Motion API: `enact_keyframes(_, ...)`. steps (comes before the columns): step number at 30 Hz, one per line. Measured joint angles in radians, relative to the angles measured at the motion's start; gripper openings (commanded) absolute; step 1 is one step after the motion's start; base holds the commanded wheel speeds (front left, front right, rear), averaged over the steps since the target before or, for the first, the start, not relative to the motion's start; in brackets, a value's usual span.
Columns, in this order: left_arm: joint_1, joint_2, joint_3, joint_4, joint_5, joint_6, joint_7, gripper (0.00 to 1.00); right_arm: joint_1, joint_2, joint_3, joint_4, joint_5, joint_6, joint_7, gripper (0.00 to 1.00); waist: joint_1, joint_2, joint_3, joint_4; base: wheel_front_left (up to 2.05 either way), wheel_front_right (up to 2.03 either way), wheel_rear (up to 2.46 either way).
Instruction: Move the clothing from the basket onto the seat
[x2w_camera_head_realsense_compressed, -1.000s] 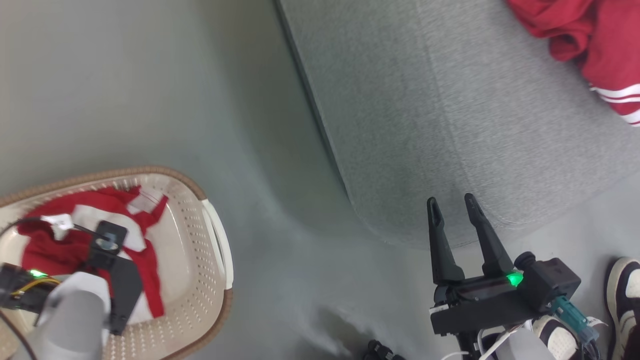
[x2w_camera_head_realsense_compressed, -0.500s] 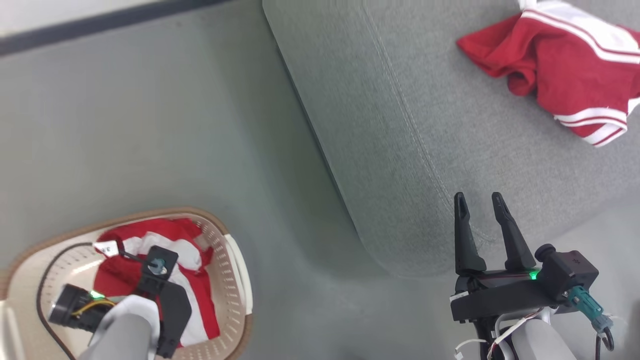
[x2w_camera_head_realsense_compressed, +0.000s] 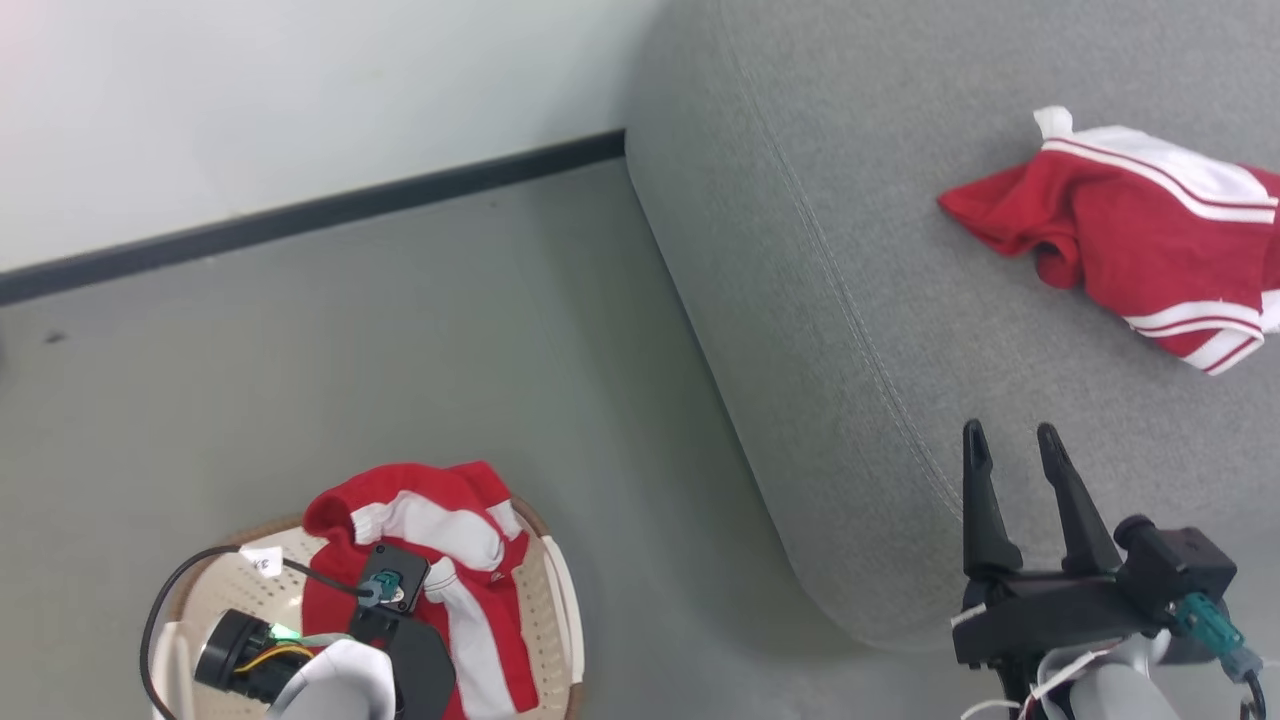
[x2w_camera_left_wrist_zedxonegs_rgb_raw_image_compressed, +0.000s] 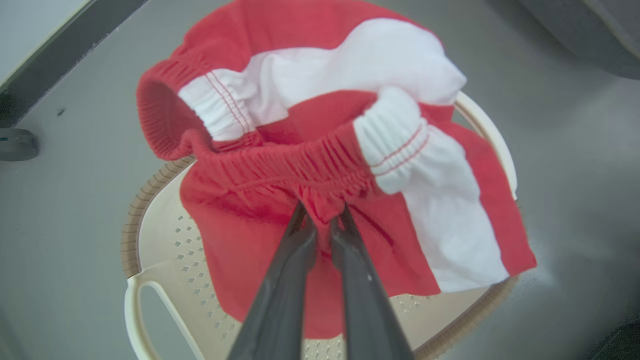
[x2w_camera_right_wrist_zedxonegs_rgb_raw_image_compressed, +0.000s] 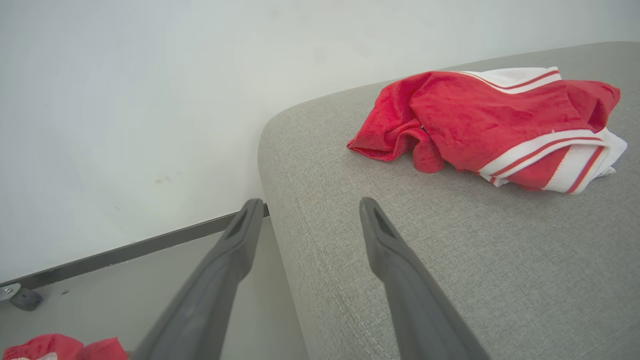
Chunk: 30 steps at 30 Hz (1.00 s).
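Already on the seat, far right: one garment. Above the basket, near left: a second garment, now hoisted past the rim instead of lying inside. Pinched at the waistband by the left gripper. Right gripper spread and empty at the seat's near edge. Judging by this, only needs carrying across.

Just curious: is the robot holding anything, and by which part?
Left end effector pinches the red garment by its elastic waistband; right end effector holds nothing.
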<state>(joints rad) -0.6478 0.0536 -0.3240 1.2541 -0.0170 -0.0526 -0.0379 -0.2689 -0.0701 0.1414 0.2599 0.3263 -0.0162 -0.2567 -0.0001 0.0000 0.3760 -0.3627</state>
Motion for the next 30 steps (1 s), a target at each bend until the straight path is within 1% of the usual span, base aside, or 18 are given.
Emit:
enact_keyframes(2,0.002,-0.003,0.009,-0.007,-0.012,-0.007,-0.02,0.0,0.011,-0.002,-0.003,0.006,-0.002,0.0,0.0,1.0,0.0,0.0,-0.014,0.008,0.0,0.0,0.0)
enact_keyframes(3,0.002,-0.009,0.026,-0.019,-0.047,-0.01,-0.054,0.0,0.03,-0.007,-0.012,0.013,-0.002,0.006,0.0,1.0,0.0,0.0001,-0.043,0.025,0.0,0.0,0.0)
enact_keyframes(5,0.003,-0.01,0.028,-0.028,-0.052,-0.019,-0.073,0.0,0.037,-0.009,-0.017,0.016,-0.002,0.008,0.0,1.0,0.0,0.0001,-0.058,0.034,0.0,0.0,0.0)
enact_keyframes(8,0.019,-0.016,0.03,-0.047,-0.058,-0.02,-0.131,0.0,0.054,-0.015,-0.028,0.025,-0.002,0.013,0.0,1.0,0.0,0.0,-0.102,0.059,0.0,0.0,0.0)
enact_keyframes(9,0.029,-0.017,0.03,-0.051,-0.06,-0.029,-0.151,0.0,0.061,-0.015,-0.029,0.029,-0.002,0.016,0.0,1.0,0.0,0.0,-0.117,0.067,0.0,0.0,0.0)
enact_keyframes(12,0.062,-0.02,0.031,-0.069,-0.083,-0.037,-0.2,0.0,0.09,-0.016,-0.031,0.039,-0.006,0.019,0.0,1.0,0.0,0.0,-0.162,0.092,0.0,0.0,0.0)
enact_keyframes(13,0.069,-0.021,0.032,-0.074,-0.094,-0.041,-0.205,0.0,0.101,-0.016,-0.034,0.041,-0.009,0.024,0.0,1.0,0.0,0.0,-0.177,0.1,0.0,0.0,0.0)
enact_keyframes(16,0.086,-0.021,0.034,-0.101,-0.111,-0.045,-0.207,0.0,0.133,-0.023,-0.044,0.047,-0.009,0.026,0.0,1.0,0.0,0.0,-0.222,0.124,0.0,0.0,0.0)
enact_keyframes(19,0.104,-0.021,0.034,-0.14,-0.123,-0.054,-0.212,0.0,0.169,-0.029,-0.047,0.048,-0.009,0.035,0.0,1.0,0.0,0.0,-0.267,0.147,0.0,0.0,0.0)
enact_keyframes(25,0.176,-0.021,-0.049,-0.294,-0.222,-0.063,-0.212,0.0,0.21,-0.028,-0.046,0.046,-0.01,0.052,0.0,1.0,0.0,-0.0001,-0.344,0.193,0.0,0.0,0.0)
enact_keyframes(30,0.204,-0.021,-0.121,-0.459,-0.266,-0.063,-0.212,0.0,0.258,-0.028,-0.056,0.043,-0.01,0.052,0.0,1.0,0.0,-0.0001,-0.389,0.231,0.0,0.0,0.0)
